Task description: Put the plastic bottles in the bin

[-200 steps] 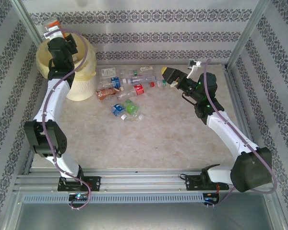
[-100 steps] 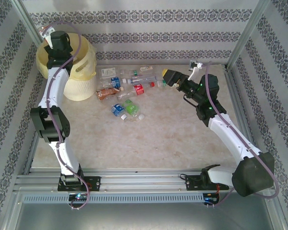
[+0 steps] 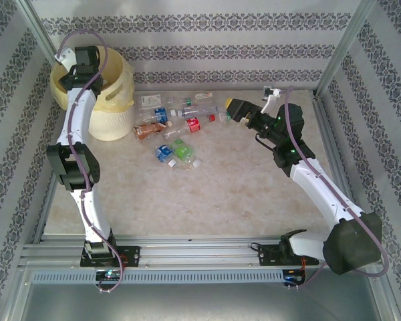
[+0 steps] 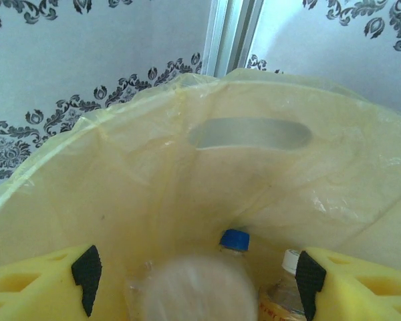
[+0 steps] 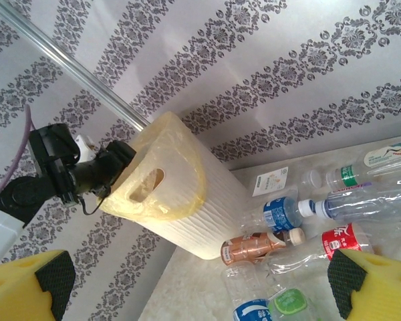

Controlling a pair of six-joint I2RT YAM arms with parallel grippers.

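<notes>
As the left gripper (image 4: 194, 284) is hanging over the bin (image 4: 307, 194), its yellow fingers (image 4: 33, 287) are standing wide apart in the left wrist view, clasping nothing. A blurred bottle (image 4: 200, 294) is showing between them, clear of both pads, beside a blue-capped bottle (image 4: 234, 239) and a white-capped bottle (image 4: 291, 257) lying inside the bag liner (image 4: 120, 174).

Through the right wrist camera, the right gripper (image 5: 197, 287) is gaping wide and empty, facing the bin and the plastic bottles (image 5: 287, 234) lying on the table (image 5: 180, 297) just beside it.

From overhead, the left arm (image 3: 77, 120) is reaching over the bin at the far left corner, while the right gripper is hovering at the right edge of the scattered bottles.
</notes>
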